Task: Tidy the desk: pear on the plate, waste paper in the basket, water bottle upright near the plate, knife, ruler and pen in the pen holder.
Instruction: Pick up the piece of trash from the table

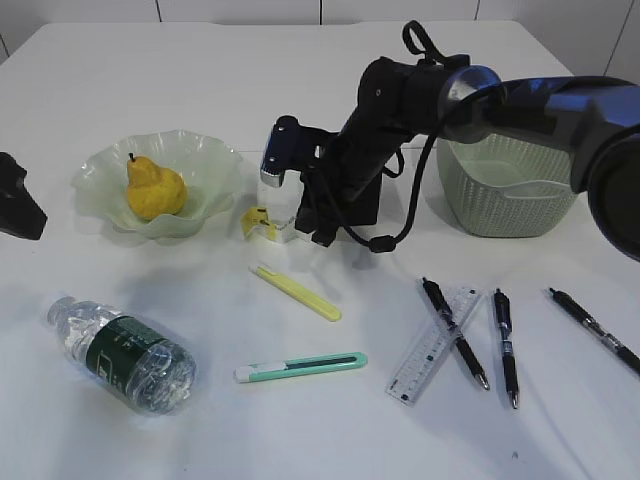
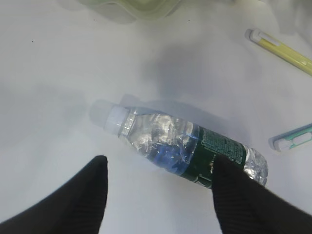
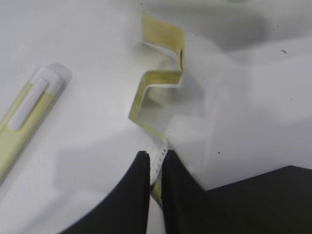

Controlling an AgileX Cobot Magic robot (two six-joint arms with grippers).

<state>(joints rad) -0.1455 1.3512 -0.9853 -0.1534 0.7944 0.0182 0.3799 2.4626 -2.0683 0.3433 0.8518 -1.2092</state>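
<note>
The waste paper (image 3: 158, 83), a folded yellow-and-white scrap, lies on the desk (image 1: 200, 80) just right of the plate (image 1: 215, 160). My right gripper (image 3: 155, 161) is shut on its right end. The yellow pear (image 1: 153, 188) rests in the ruffled green plate. The water bottle (image 2: 195, 146) lies on its side at the front left. My left gripper (image 2: 158, 168) hovers open above it, its right finger over the green label. A yellow knife (image 1: 295, 292), a green knife (image 1: 300, 367), the clear ruler (image 1: 432, 345) and three pens (image 1: 505, 345) lie across the front. My right arm mostly hides the black pen holder (image 1: 368, 205).
The sage-green basket (image 1: 510, 200) stands at the back right, behind my right arm. One pen (image 1: 455, 332) lies crossed over the ruler. Another pen (image 1: 595, 330) lies near the right edge. The yellow knife (image 3: 24, 122) is just in front of the held paper.
</note>
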